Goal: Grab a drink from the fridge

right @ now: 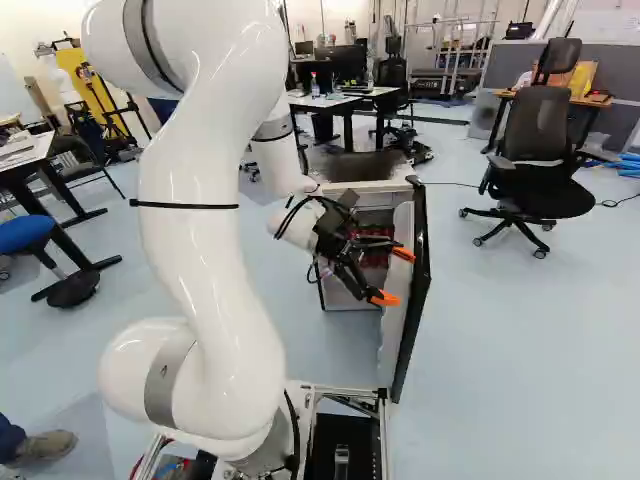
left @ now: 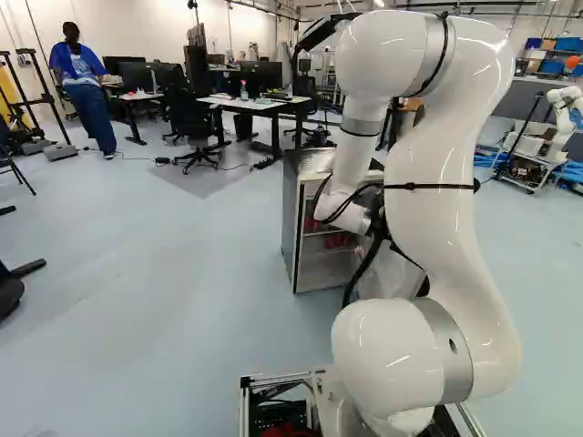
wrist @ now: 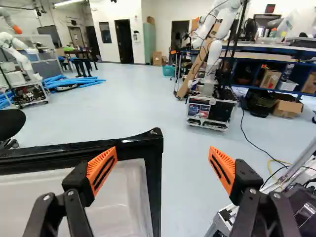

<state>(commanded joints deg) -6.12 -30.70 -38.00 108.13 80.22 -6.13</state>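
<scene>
By open fridge door (right: 396, 335), reaching w/ gripper (right: 394, 276) spread wide. Per wrist view, showing door's corner btwn orange pads (wrist: 101, 170), closer to one than t'other; can't tell if touching. Can see red drinks (left: 337, 240) on shelves inside fridge (left: 290, 218), ahead of base, partly hidden; can't tell cans vs. btls.

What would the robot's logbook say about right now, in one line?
fridge door: open | gripper: open, empty, near door's edge | red items: inside fridge | drink: not yet grabbed
</scene>
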